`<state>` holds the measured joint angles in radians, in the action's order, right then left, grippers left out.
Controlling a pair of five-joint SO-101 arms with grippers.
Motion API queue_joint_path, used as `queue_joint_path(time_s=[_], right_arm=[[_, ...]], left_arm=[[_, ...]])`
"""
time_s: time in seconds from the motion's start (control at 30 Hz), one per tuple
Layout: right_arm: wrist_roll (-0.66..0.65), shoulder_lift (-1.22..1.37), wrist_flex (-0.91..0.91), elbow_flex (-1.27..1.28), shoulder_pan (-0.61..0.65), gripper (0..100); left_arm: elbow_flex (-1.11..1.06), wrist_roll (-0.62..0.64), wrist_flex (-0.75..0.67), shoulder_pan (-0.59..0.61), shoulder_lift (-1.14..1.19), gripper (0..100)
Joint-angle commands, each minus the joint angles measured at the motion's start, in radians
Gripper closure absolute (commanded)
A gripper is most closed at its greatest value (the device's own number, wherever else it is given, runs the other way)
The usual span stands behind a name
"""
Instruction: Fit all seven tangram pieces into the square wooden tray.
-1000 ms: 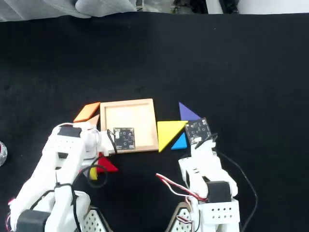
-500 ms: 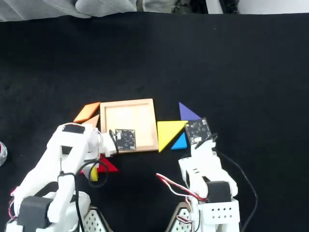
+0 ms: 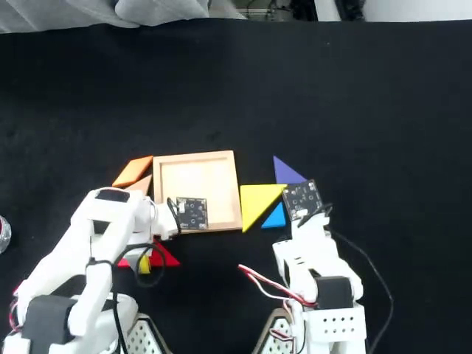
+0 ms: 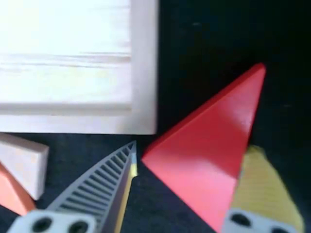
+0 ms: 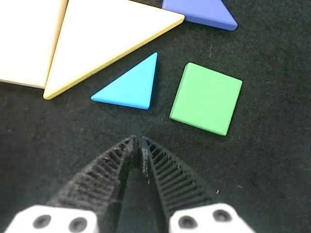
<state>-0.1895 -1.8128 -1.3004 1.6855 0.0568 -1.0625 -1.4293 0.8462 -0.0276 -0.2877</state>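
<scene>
The wooden tray (image 3: 198,155) sits on the black worktop (image 3: 354,103). The left gripper (image 4: 182,182) has its jaws open, with the red triangle (image 4: 209,145) between them, just beside the tray. The right gripper (image 5: 138,144) has its jaws closed, near the blue triangle (image 5: 129,87).

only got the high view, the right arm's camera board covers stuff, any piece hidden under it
Observer: Yes, a green square lies beside the blue triangle, not touching it.
Operator: is that arm holding anything
Observer: No, the right gripper is shut and empty, tips just short of the blue triangle.
Operator: and the left one
Observer: The left gripper is open, the red triangle between its fingers, just off the tray's corner.
</scene>
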Motion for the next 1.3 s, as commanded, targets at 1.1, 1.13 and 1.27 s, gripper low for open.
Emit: queue_joint_path(time_s=[1.1,1.13,1.27], right_arm=[[0.003,-0.079,-0.005,-0.001,-0.017,98.6],[0.003,-0.079,-0.005,-0.001,-0.017,98.6],[0.003,-0.079,-0.005,-0.001,-0.017,98.6]], left_arm=[[0.237,0.29,0.077,-0.317,-0.338,84],[0.249,0.29,0.049,-0.317,-0.293,84],[0.334,0.304,0.018,-0.326,-0.11,84]])
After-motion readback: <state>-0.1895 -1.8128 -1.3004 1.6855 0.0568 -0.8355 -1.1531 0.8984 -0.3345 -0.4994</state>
